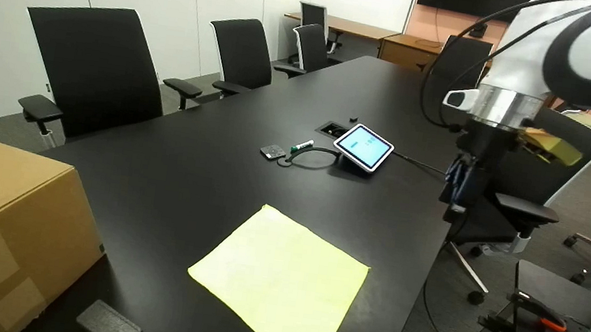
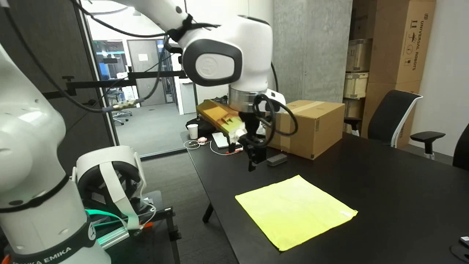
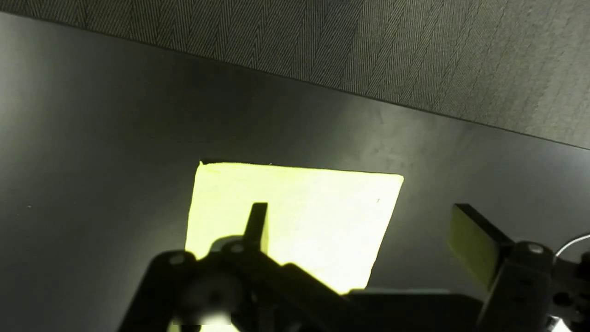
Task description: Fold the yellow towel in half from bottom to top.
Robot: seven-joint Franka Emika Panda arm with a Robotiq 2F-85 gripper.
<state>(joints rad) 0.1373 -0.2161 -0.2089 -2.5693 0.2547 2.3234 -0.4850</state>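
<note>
Yellow is what I steer by: the towel lies flat and unfolded on the black table, below the gripper and apart from it. The wrist view puts the towel's middle toward eight o'clock from the gripper's centre (twelve being the upper border). The nine-o'clock finger shows against yellow, the three-o'clock finger against black; they stand wide apart with nothing held. Both exterior views have the gripper hanging in the air, and in an exterior view the tablet sits at one o'clock from the towel, with the gripper near two, though height muddles that bearing and I wouldn't trust it for reach.

What the next move turns on, I judge, is alignment. The towel looks nearly square, so I can't name a long axis, but its twelve-o'clock edge in the wrist view runs almost along the nine-to-three line on which the jaws close. Lowered onto that edge at this angle, I'd expect to gather a ruck in it rather than straddle it; a quarter turn should set one finger on each side. That edge also faces the table's rim, with carpet beyond. Whether it is the "bottom" I'm meant to lift, I cannot tell from here; the six-o'clock edge is mostly hidden behind the gripper.
</note>
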